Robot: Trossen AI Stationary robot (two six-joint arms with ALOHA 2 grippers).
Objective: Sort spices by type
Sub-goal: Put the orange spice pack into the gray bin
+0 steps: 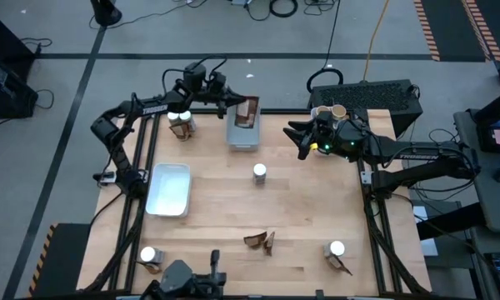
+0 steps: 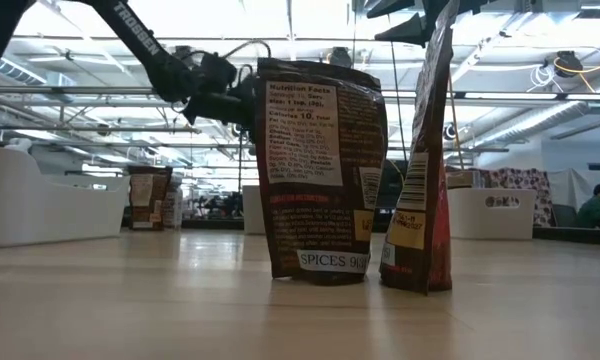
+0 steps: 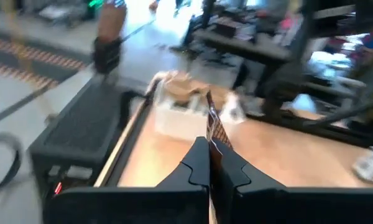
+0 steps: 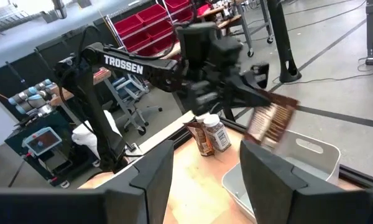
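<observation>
Above the grey tray (image 1: pixel 242 133) at the table's far edge, the left gripper (image 1: pixel 233 107) pinches a flat dark-brown packet (image 1: pixel 248 111) edge-on between its closed fingers (image 3: pixel 198 163); the right wrist view shows this held packet (image 4: pixel 271 121) tilted, with pale print on its face, hanging over the tray (image 4: pixel 298 163), a detail the overhead camera flattens into a small brown rectangle. Just in front of the left arm stand two white-capped jars (image 1: pixel 177 118) and a brown packet together on the far-left part of the table; the right wrist view shows this group (image 4: pixel 209 135) side by side and upright. The right gripper (image 1: pixel 300 140) hovers over the far-right area with its fingers spread apart and nothing between them, near tan-topped tubs (image 1: pixel 332 112) in the far-right corner. Another white-capped jar (image 1: pixel 259 172) stands alone mid-table, a white tray (image 1: pixel 169 188) lies to the left, and two dark packets (image 1: pixel 260 241) stand near the front edge. More capped jars sit at the front left (image 1: pixel 148 255) and front right (image 1: pixel 337 249). Only the low view reads the front packets closely: one (image 2: pixel 320 170) shows a nutrition panel and "SPICES", the other (image 2: pixel 425 160) stands edge-on beside it.
</observation>
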